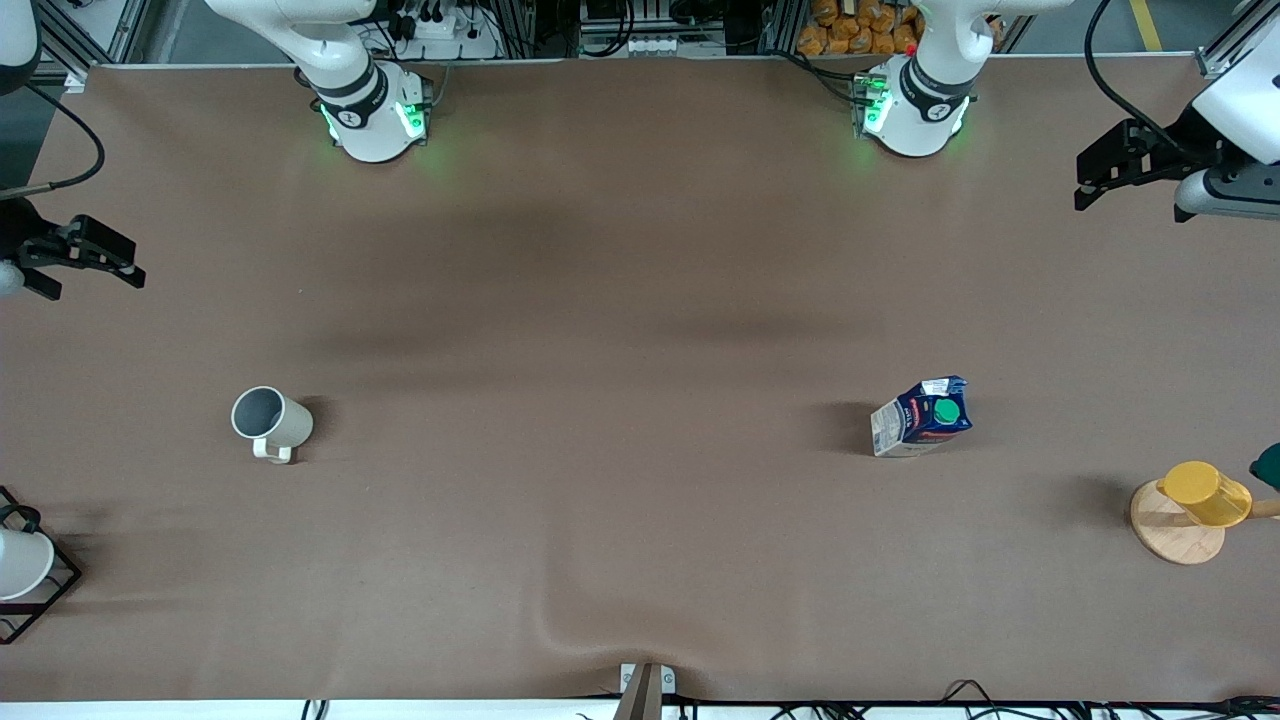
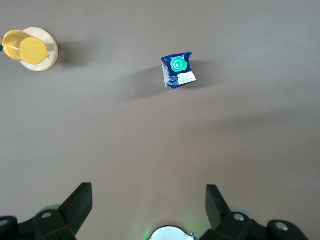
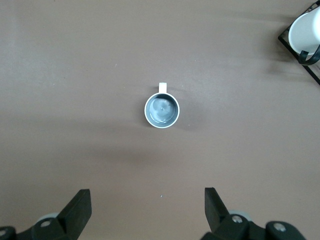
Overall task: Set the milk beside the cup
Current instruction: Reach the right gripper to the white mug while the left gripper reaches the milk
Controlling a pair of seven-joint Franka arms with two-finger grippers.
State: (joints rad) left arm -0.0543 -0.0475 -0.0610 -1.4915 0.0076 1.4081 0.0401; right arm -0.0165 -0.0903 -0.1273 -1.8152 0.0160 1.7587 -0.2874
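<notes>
The milk (image 1: 922,416), a dark blue carton with a green cap, stands on the brown table toward the left arm's end; it also shows in the left wrist view (image 2: 178,70). The cup (image 1: 271,421), a beige mug with a grey inside, stands toward the right arm's end and shows in the right wrist view (image 3: 162,110). My left gripper (image 1: 1092,180) is open and empty, up in the air over the table's edge at its own end, well away from the milk (image 2: 149,192). My right gripper (image 1: 95,272) is open and empty, high over its own end of the table (image 3: 147,196).
A yellow cup on a wooden disc stand (image 1: 1195,505) is at the left arm's end, nearer the front camera than the milk. A white cup in a black wire rack (image 1: 20,565) is at the right arm's end. A dark green object (image 1: 1268,465) shows at the edge.
</notes>
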